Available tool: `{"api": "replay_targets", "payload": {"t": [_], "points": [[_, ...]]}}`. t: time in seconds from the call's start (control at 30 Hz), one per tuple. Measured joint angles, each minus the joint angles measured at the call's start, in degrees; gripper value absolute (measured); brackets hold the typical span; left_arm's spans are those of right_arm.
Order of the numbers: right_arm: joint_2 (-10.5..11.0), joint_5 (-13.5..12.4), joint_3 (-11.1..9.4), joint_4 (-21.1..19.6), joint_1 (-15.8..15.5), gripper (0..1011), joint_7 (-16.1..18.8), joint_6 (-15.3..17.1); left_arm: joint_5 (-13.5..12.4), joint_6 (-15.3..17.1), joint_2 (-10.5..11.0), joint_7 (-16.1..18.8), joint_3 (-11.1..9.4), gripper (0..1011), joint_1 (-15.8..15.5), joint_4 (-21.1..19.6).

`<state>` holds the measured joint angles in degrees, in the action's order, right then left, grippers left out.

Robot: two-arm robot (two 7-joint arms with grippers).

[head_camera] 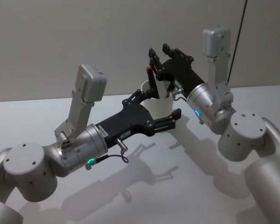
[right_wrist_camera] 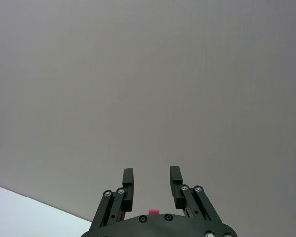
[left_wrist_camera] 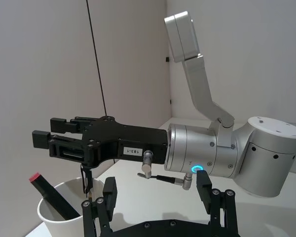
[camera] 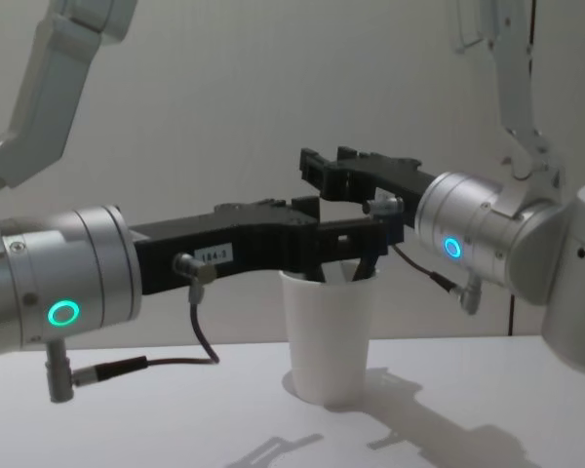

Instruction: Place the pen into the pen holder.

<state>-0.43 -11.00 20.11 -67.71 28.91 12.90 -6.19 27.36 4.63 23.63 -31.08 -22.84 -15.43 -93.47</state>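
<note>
The left claw reaches in from the left of the pen holder, and its fingers stand apart, both to one side of the cup's upper wall. From the chest view they sit level with the rim; whether they press on the paper cannot be told. The left wrist view shows the same fingers just beside the cup.

Now the pen holder itself: a plain white paper cup, upright on the table, right between the two arms. The pen is in it, leaning against the inner wall, a dark barrel with a red end poking up past the rim. From the head view that red tip shows just above the cup's rim.

Over to the right of the cup, the right claw hangs above the rim, higher than the left one, its arm coming in from the right side. Its fingers are spread with nothing between them; the right wrist view shows the two fingers parted against the bare wall. In the left wrist view that same claw sits over the cup's mouth, clear of the pen.
</note>
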Motion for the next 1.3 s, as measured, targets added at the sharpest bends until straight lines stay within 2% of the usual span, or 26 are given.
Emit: {"api": "replay_targets", "payload": {"t": [0.13,0.17,0.27,0.37,0.4,0.47,0.63,0.83,0.87,1.1,1.2,1.27,1.3], "points": [[-0.1,0.0,0.0,0.2,0.0,525,0.0,-0.1,0.0,0.0,0.0,0.0,0.0,1001,0.0,0.0],[-0.1,0.0,0.1,0.2,0.0,583,0.0,-0.1,0.0,0.0,0.0,0.0,0.0,1001,0.0,0.0],[-0.1,0.0,0.1,0.3,0.1,630,0.0,-0.2,0.0,0.0,0.0,0.0,0.0,1001,0.0,0.0],[-0.1,0.0,0.1,0.3,0.1,768,0.0,-0.2,0.0,0.0,0.0,0.0,0.0,1001,0.0,0.0],[-0.1,0.0,0.1,0.2,0.0,781,0.0,-0.2,0.0,0.0,0.0,0.0,0.0,1001,0.0,0.0],[0.0,-0.3,0.1,-0.3,-0.2,861,0.0,-0.1,0.0,0.0,0.0,0.0,0.0,1001,0.0,0.0],[0.5,-1.6,-0.2,-2.9,-1.3,973,-0.3,0.3,0.0,0.0,0.0,0.0,0.0,1001,0.0,0.0],[2.2,-4.1,-0.7,-9.6,-4.4,1001,-2.0,1.5,0.0,0.0,0.0,0.0,0.0,1001,0.0,0.0],[2.2,-4.1,-0.7,-9.6,-4.4,1002,-2.0,1.5,0.0,0.0,0.0,0.0,0.0,1001,0.0,0.0],[5.1,-6.0,-1.7,-18.1,-8.9,1001,-5.3,3.1,0.0,0.0,0.0,0.0,0.0,1001,0.0,0.0],[6.0,-6.4,-2.1,-20.3,-10.4,1001,-6.4,3.5,0.0,0.0,0.0,0.0,0.0,1001,0.0,0.0],[7.4,-6.9,-2.6,-23.8,-12.4,1001,-7.9,4.0,0.0,0.0,0.0,0.0,0.0,1001,0.0,0.0],[7.4,-6.9,-2.6,-23.8,-12.4,1002,-7.9,4.0,0.0,0.0,0.0,0.0,0.0,1001,0.0,0.0]]}}
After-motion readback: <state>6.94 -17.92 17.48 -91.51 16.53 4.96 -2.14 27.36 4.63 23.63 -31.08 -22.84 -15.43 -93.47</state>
